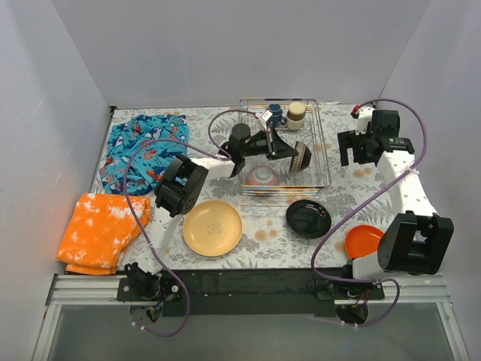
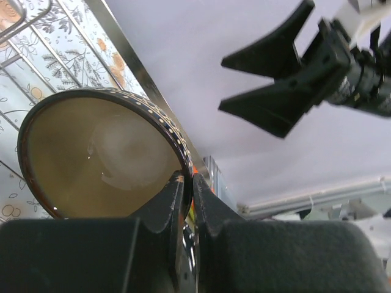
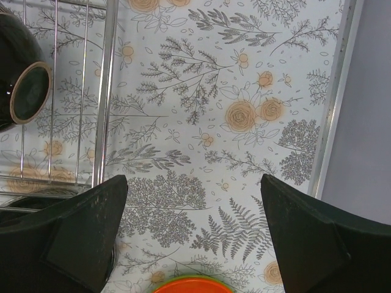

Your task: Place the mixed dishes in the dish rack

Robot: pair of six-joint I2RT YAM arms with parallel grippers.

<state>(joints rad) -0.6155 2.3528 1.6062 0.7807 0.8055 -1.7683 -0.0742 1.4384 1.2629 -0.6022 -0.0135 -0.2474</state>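
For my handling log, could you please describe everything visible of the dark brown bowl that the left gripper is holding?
The dark brown bowl looks like glazed ceramic. It is glossy and dark outside and shiny olive-tan inside, with a dark rim ringed by pale dots and a bare tan foot ring. It stands on edge inside the dish rack, toward its right side, mouth facing the left arm. The left gripper is pinched on its rim. Whether it rests on the wires is unclear.
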